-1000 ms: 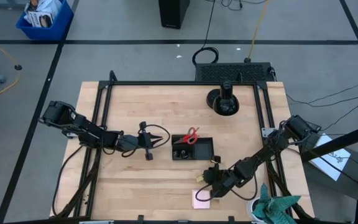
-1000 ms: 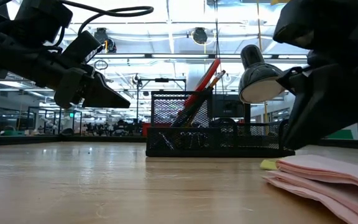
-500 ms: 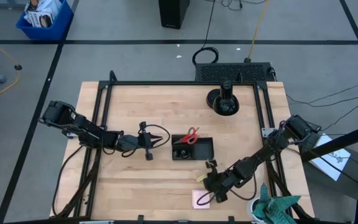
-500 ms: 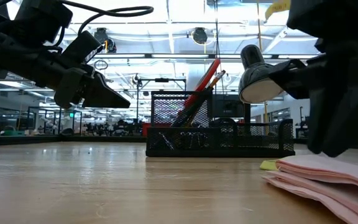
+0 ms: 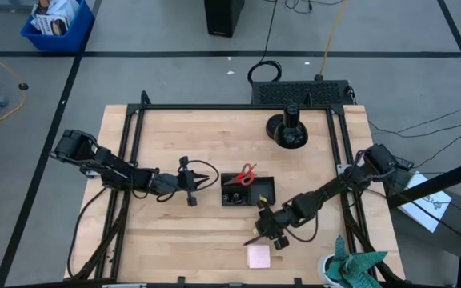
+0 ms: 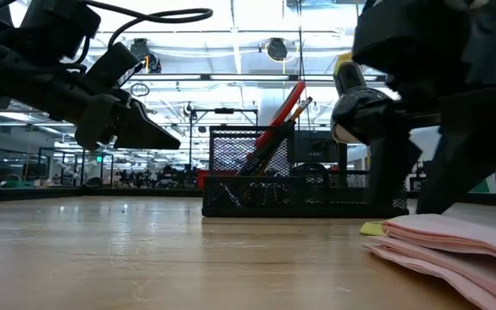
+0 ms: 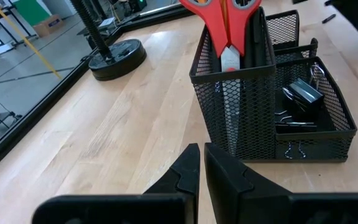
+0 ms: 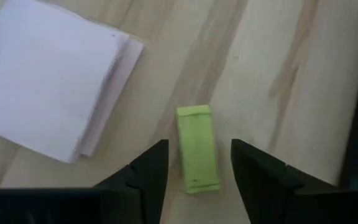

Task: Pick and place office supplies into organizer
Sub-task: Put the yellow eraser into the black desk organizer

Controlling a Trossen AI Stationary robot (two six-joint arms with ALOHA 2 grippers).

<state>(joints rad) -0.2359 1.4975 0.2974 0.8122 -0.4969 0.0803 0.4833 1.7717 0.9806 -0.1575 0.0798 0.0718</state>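
A yellow-green eraser (image 8: 197, 148) lies flat on the table beside the pink sticky-note pad (image 8: 55, 87). My right gripper (image 8: 194, 165) hovers over the eraser, open, one finger on each side and not touching it. The black mesh organizer (image 5: 248, 190) stands mid-table with the red-handled scissors (image 7: 229, 18) upright in its tall cup and black binder clips (image 7: 303, 96) in a low compartment. My left gripper (image 5: 206, 178) is shut and empty, left of the organizer and pointing at it. In the low view the eraser (image 6: 371, 228) shows beside the pad (image 6: 455, 250).
A round black stand (image 5: 288, 132) sits at the far side of the table. A teal-green plant stands at the near right corner. Black frame rails (image 5: 134, 184) run along the table's left and right edges. Bare wood lies left of the organizer.
My right gripper has turned nearly in place above the eraser near the organizer, and has opened. The pad stays flat on the table where it was.
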